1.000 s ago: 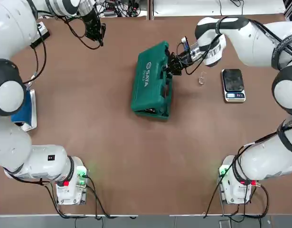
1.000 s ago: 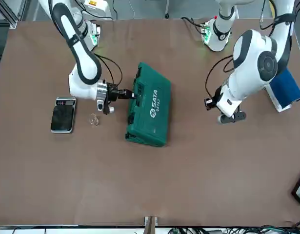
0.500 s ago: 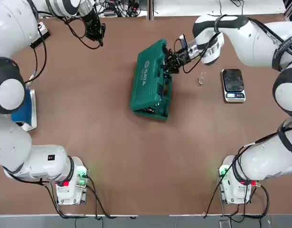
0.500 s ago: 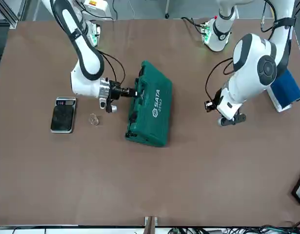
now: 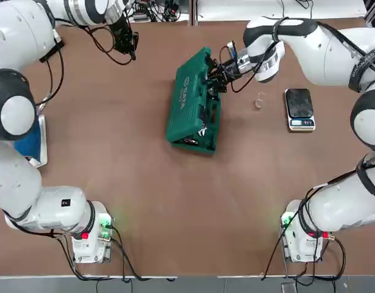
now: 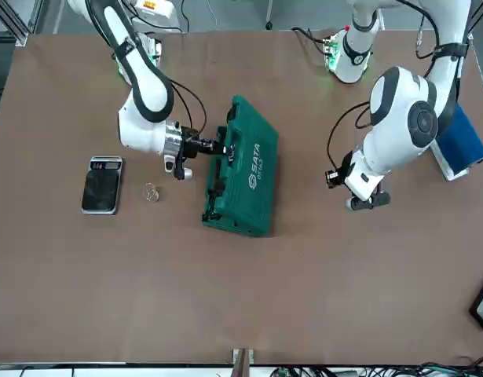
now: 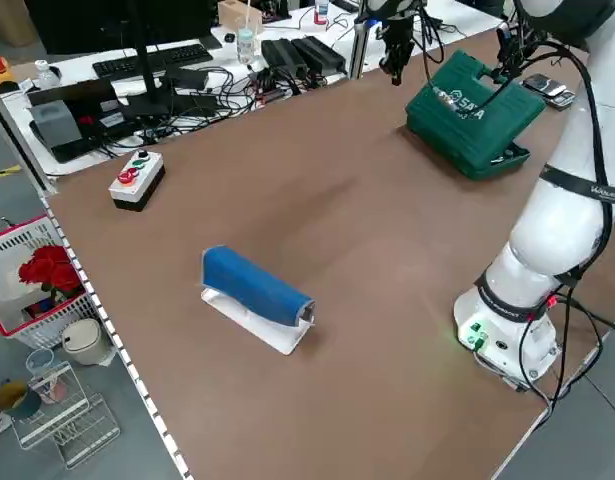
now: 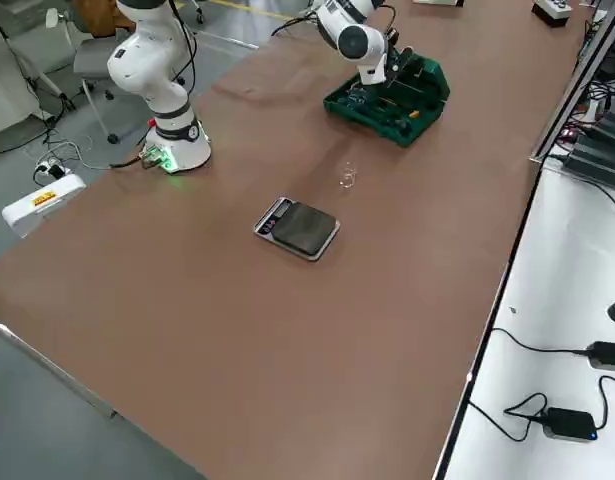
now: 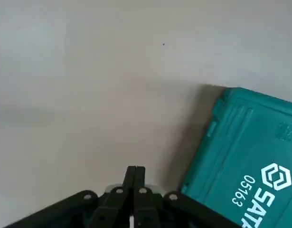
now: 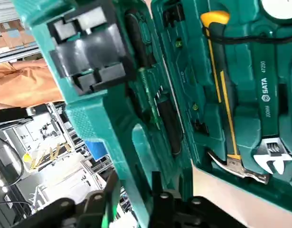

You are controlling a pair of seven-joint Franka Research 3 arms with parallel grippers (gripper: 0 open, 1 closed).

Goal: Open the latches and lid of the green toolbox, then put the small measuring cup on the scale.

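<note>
"Taking the top view's clock with the tan table [image 5: 157, 201] as its face, what has changed?"

"At 12 o'clock, the dark-green rectangular plastic toolbox [image 8: 415, 108] gapes wider than a second ago. Its flat green plastic lid [image 5: 186, 94], SATA lettering outside, is partly raised, and the black two-finger right gripper [image 10: 135, 178] has shifted slightly toward 11."

"Its jaws?"

"Parted, the lid's edge between them; I can't tell if they squeeze it. The black two-finger left gripper [image 9: 136, 169] hangs at 11, fingertips together, holding nothing."

"And the cup?"

"The tiny clear measuring cup [image 8: 348, 176] stays on the table at 2, between the toolbox and the small rectangular scale [image 5: 299, 104] with its dark glossy plate, farther out at 2."

"Room to move?"

"Bare table from the toolbox down to the 6 o'clock edge; a narrower strip above it, toward the 12 o'clock edge."
</note>
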